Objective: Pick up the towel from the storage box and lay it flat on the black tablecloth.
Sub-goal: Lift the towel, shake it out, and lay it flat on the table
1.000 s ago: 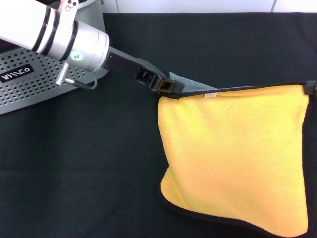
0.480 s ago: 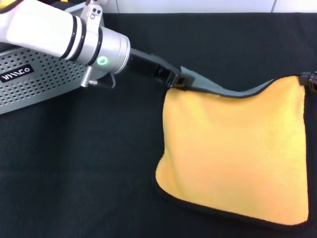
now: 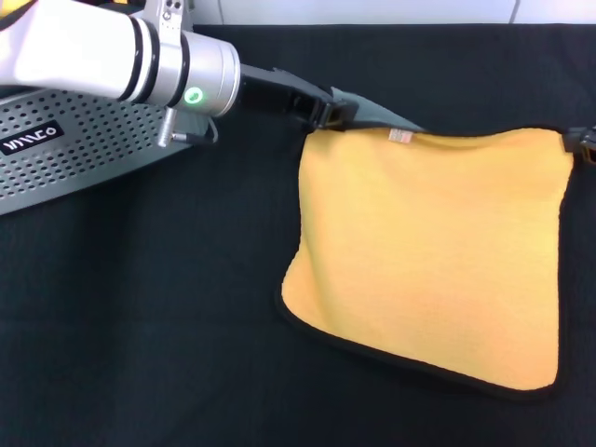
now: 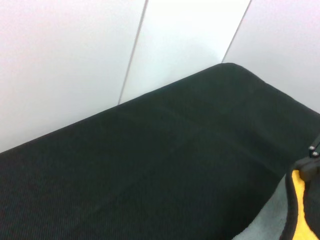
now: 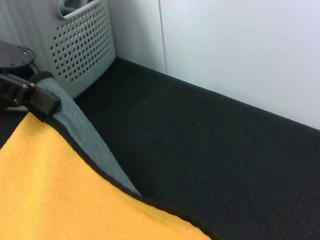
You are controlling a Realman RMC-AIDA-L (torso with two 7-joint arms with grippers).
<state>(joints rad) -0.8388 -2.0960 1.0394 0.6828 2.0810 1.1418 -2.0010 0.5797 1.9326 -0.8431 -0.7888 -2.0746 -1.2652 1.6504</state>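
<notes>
The towel hangs yellow face toward me, stretched between both grippers, its lower edge resting on the black tablecloth. My left gripper is shut on its far left corner, where the grey face folds over. My right gripper is shut on the far right corner at the picture's edge. A small white label sits on the top edge. The right wrist view shows the towel and the left gripper on it. The left wrist view shows a towel corner.
The light grey perforated storage box stands at the far left behind my left arm; it also shows in the right wrist view. A white wall rises behind the table's far edge.
Both grippers have carried the towel's top edge farther away from me. The top edge has pulled straight and the lower edge has slid away over the tablecloth.
</notes>
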